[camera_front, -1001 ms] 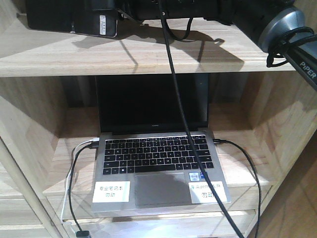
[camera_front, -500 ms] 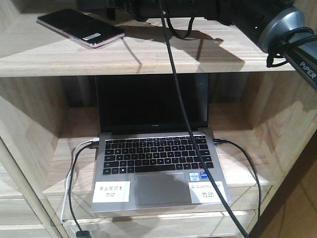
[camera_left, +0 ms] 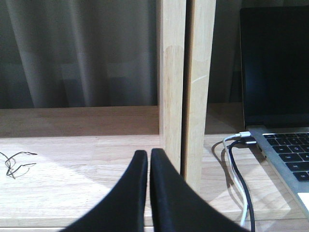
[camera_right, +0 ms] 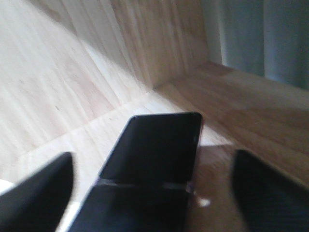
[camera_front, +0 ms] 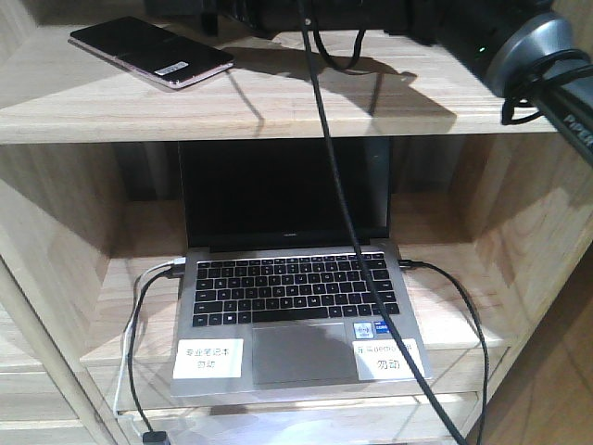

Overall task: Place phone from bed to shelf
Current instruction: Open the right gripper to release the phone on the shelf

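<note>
Lying flat at the left end of the shelf's point(camera_front: 278, 102) top board, the phone point(camera_front: 151, 51) is resting glossy face up, angled so its near corner points toward the board's front edge, with the white barcode sticker and pinkish edge showing. Nothing is touching it in the front view. Just right of it, along the top of that view, the dark body of the right arm point(camera_front: 371, 19) is reaching across above the board, casting a shadow on the wood, and a black cable point(camera_front: 329, 176) is hanging from it down across the lower compartment. Below, an open grey laptop point(camera_front: 292, 306) is sitting on the lower board with its screen dark, white labels on its palm rest, and cables plugged into both sides.

In the left wrist view, the left gripper point(camera_left: 148, 162) is showing its jaws pressed together with nothing between them, hovering over a pale board in front of an upright wooden panel point(camera_left: 186, 87); the laptop's edge is sitting off to the right.

In the right wrist view, blurred, the right gripper point(camera_right: 152, 188) is holding its jaws spread wide, one dark finger at each lower corner, and the phone point(camera_right: 154, 154) is lying between them on the wood, free of both, its crease running across its middle.
</note>
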Available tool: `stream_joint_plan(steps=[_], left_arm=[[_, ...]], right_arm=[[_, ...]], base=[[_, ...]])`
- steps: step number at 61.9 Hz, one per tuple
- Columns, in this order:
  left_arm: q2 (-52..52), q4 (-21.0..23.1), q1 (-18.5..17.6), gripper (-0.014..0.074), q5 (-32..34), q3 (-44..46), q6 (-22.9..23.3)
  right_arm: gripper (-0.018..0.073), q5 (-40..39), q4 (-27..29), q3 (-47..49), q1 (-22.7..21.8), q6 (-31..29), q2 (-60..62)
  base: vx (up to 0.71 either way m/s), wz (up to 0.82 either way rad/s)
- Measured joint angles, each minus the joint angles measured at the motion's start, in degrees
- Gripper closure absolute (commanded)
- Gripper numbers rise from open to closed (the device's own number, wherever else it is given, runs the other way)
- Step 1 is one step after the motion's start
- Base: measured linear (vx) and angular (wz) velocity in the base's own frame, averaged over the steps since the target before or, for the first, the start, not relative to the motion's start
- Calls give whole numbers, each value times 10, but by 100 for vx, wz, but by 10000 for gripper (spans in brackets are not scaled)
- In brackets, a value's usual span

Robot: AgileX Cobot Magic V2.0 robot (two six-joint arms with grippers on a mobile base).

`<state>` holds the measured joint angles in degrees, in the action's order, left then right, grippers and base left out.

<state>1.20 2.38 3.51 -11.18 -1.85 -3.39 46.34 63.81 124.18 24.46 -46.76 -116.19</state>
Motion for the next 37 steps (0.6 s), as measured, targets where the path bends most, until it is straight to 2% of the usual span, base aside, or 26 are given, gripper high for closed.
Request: stream_joint_plan(steps=[16, 37], left_arm=[[0, 0, 0, 595, 0, 0, 0], [0, 0, 0, 595, 0, 0, 0]], right_arm=[[578, 0, -29, 0, 0, 9, 39], [564, 1, -77, 0, 0, 41, 94]], base=[[0, 0], [0, 0]])
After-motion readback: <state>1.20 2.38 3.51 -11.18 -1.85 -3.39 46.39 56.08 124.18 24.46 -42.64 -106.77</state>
